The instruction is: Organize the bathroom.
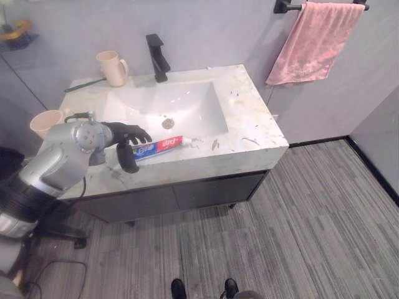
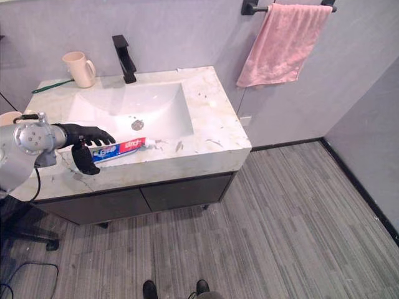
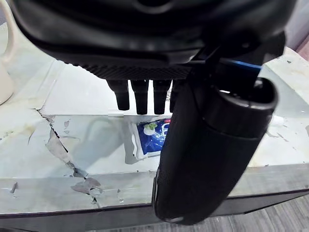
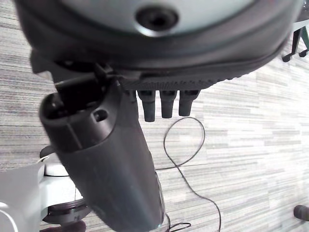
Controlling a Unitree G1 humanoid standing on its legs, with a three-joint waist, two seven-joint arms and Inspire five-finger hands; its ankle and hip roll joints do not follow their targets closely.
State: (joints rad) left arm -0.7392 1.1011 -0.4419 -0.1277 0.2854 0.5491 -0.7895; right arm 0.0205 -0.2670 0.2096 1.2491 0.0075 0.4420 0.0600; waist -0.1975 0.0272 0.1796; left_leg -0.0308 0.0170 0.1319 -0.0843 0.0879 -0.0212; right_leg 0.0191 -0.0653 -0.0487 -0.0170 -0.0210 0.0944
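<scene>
Surface: white marble tabletop (image 1: 249,124), centre frame | red-and-blue toothpaste tube (image 1: 159,147) on front rim | left hand (image 1: 128,138) spread loose above tube's end | right hand (image 4: 145,96) relaxed over striped grey floor (image 1: 312,230) | pink towel (image 1: 315,40) upper right.

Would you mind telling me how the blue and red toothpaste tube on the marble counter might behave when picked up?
The flat blue and red toothpaste tube is probably soft and may bend. Lying flat on the white marble counter, it seems unlikely to roll. The left robot hand hovers open over it.
</scene>
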